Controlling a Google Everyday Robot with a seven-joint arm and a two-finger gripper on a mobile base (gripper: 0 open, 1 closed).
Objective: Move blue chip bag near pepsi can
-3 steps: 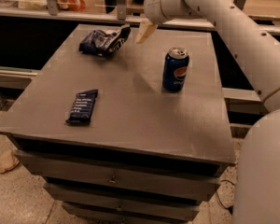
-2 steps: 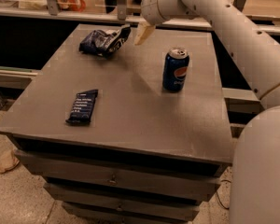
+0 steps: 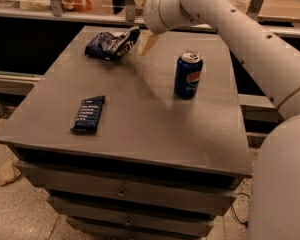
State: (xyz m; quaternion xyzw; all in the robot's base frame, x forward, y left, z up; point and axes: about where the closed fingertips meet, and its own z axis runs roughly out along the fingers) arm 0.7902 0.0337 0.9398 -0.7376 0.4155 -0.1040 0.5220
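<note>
The blue chip bag (image 3: 110,44), crumpled dark navy foil with white patches, lies at the table's far left. The pepsi can (image 3: 188,75) stands upright right of the table's middle, well apart from the bag. My gripper (image 3: 136,22) hangs at the far edge, just right of the bag and above its right end. It is open and holds nothing. One pale finger (image 3: 149,42) points down beside the bag.
A flat dark blue bar wrapper (image 3: 88,114) lies on the table's (image 3: 140,134) near left. My white arm (image 3: 250,44) reaches over the table's right side, behind the can. A counter with bags runs behind the far edge.
My gripper has shifted slightly left and down toward the chip bag's right end. The bag, can and wrapper have not moved.
</note>
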